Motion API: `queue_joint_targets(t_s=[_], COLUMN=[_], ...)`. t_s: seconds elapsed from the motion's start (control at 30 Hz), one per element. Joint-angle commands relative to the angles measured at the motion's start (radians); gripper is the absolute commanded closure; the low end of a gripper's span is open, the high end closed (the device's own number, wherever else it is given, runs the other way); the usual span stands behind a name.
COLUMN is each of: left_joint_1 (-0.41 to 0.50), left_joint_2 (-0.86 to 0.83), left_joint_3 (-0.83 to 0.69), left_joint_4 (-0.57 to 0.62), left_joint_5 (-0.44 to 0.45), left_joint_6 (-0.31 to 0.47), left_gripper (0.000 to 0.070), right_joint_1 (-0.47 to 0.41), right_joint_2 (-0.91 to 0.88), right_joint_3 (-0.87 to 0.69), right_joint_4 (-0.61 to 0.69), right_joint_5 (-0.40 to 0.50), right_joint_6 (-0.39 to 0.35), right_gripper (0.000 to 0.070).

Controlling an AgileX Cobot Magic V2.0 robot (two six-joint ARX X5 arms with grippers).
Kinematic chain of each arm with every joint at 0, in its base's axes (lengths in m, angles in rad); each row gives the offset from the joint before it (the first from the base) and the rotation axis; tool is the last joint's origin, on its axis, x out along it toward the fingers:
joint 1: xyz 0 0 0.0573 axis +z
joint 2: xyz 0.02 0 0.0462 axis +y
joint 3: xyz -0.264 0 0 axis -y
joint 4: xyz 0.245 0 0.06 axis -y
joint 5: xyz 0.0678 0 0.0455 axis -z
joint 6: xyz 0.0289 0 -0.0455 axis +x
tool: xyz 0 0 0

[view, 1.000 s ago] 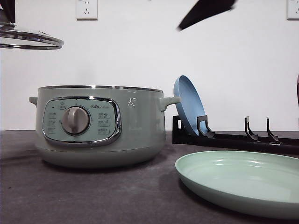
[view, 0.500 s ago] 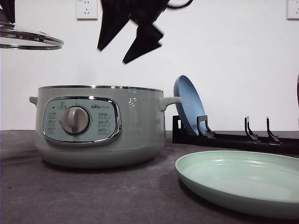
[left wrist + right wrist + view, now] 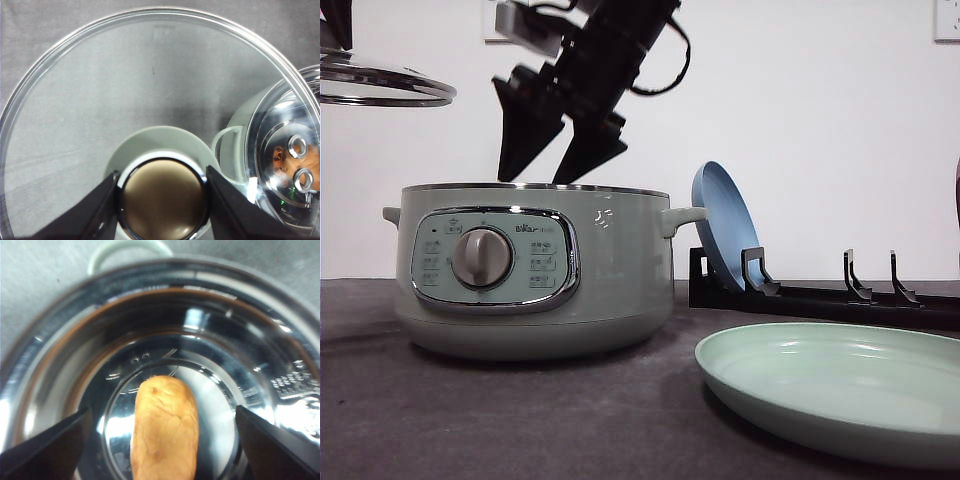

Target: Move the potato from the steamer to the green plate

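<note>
- You're at the reach-in step: your right hand (image 3: 542, 172), fingers spread wide, hangs just above the steamer (image 3: 535, 268).
- The potato (image 3: 164, 428) lies on the steamer's floor, between the fingers.
- Your left hand (image 3: 162, 200) grips the lid (image 3: 100, 100) by its knob.
- Next: lower straight, close on the potato, carry to the green plate (image 3: 840, 390).

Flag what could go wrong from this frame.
1. The potato lies on the shiny metal floor of the steamer; it may slip or roll as the open right end effector closes.
2. The fingers could clip the steamer rim on the way in.
3. The left end effector holds the glass lid by its knob; the grip could slip.
</note>
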Motion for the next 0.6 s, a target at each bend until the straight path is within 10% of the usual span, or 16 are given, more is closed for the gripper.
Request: queue_joint_targets(t_s=[0.0, 0.57], left_joint_1=[0.002, 0.002], left_joint_2=[0.001, 0.012], left_joint_3=[0.028, 0.028], left_joint_4=[0.024, 0.016], left_joint_5=[0.001, 0.001], left_joint_6=[-0.002, -0.001], left_gripper=[0.0690, 0.0690], right_joint_1=[0.010, 0.012], right_joint_2=[0.037, 0.120], right_joint_3=[0.031, 0.030], right_joint_4=[0.014, 0.032], right_joint_5=[0.002, 0.001], right_joint_6=[-0.016, -0.016], right_gripper=[0.0121, 0.0070])
